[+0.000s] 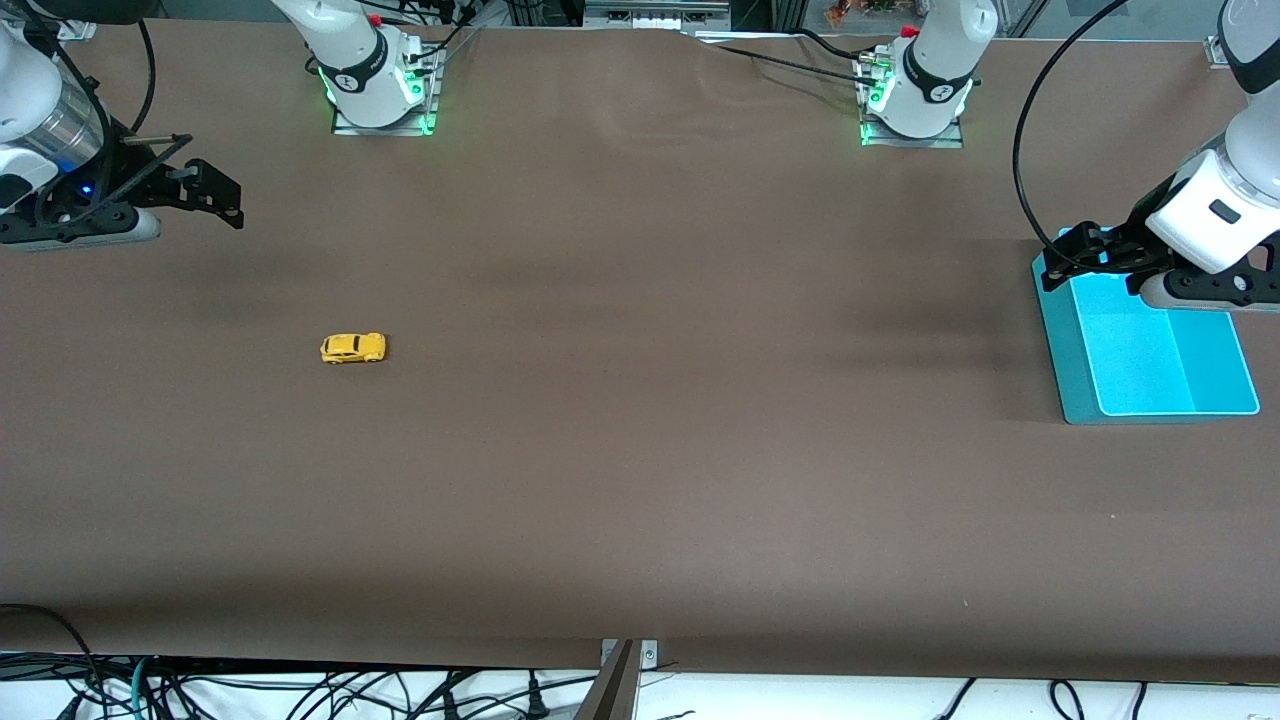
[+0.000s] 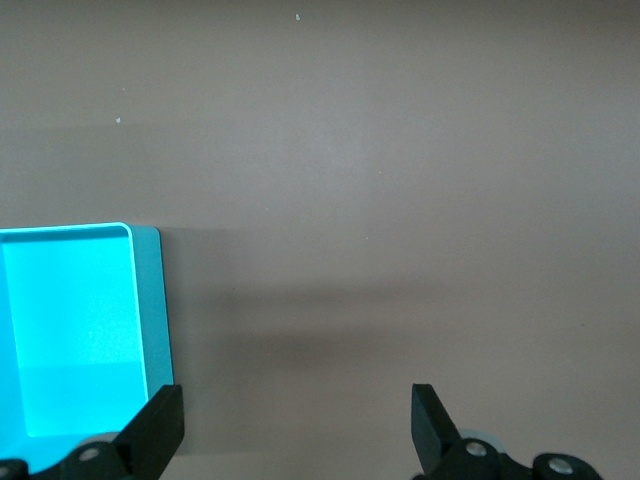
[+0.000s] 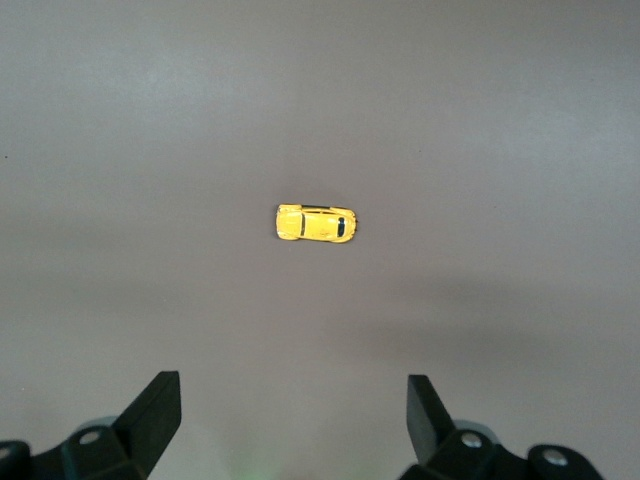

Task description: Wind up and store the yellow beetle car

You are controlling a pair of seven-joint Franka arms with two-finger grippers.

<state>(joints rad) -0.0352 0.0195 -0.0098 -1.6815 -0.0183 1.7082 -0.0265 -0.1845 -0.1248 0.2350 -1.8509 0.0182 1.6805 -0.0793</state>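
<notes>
The yellow beetle car (image 1: 353, 348) stands on its wheels on the brown table, toward the right arm's end. It also shows in the right wrist view (image 3: 315, 223), apart from the fingers. My right gripper (image 1: 205, 190) is open and empty, up in the air over the table's edge at the right arm's end. My left gripper (image 1: 1075, 250) is open and empty, over the corner of the cyan tray (image 1: 1080, 390). The tray's rim shows in the left wrist view (image 2: 148, 300) beside one finger (image 2: 155, 430).
The cyan tray stands at the left arm's end of the table and holds nothing. The two arm bases (image 1: 375, 75) (image 1: 915, 85) stand along the table edge farthest from the front camera. Cables hang below the nearest edge.
</notes>
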